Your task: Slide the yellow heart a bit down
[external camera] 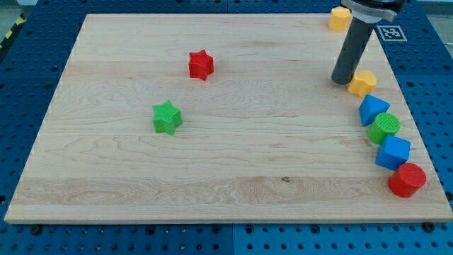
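Blocks: two yellow [363, 83], two blue [372, 110], two green [167, 117], two red [201, 65] (eight total).

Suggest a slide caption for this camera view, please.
My tip touches the yellow heart from the view's left, atop a right-edge column of blocks.

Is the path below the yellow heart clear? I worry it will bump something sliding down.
No. My tip sits against the yellow heart on its left, but a blue block lies directly below, nearly touching it.

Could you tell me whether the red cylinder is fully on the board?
Yes, fully: the red cylinder sits just inside the wooden board's right edge.
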`<state>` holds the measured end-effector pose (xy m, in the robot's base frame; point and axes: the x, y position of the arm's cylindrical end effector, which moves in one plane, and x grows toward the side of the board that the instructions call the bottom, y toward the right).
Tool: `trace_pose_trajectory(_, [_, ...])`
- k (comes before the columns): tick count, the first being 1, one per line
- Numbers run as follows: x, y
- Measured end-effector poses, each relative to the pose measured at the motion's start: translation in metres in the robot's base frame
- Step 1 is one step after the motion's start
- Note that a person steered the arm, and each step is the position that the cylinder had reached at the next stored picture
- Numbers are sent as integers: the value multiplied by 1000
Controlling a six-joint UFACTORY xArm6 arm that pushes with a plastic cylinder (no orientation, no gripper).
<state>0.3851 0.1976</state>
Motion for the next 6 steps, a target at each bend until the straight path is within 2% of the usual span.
trace_pose_trajectory(2, [-35, 9])
trace_pose_trajectory(3, [-15, 25])
trace_pose_trajectory(5, [-12, 37])
trace_pose_trajectory(6, [-12, 65])
